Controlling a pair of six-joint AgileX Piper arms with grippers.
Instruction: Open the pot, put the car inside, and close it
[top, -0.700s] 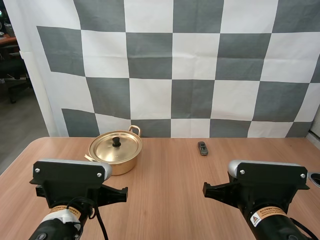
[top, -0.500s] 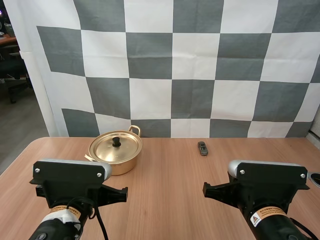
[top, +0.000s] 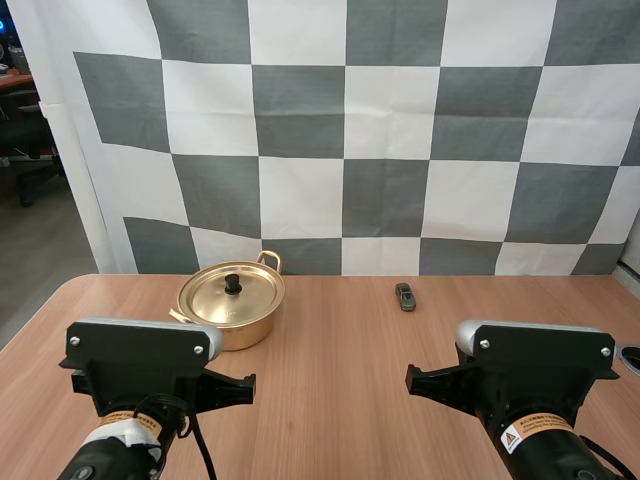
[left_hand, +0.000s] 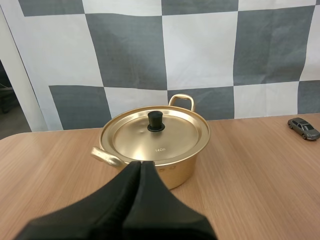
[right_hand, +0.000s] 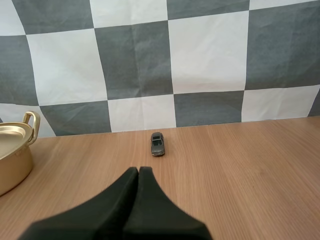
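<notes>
A light-brown wooden table (top: 330, 380) carries a round, shiny golden metal pot (top: 240, 328) with loop handles, upright at its far left. A small dark-grey toy car (top: 405, 296) lies well apart to the pot's right.

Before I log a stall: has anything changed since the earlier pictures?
Nothing visibly changed. The lid is still on the pot, the car lies on the table apart from it, and the left pincer and right pincer stay shut on nothing.
</notes>
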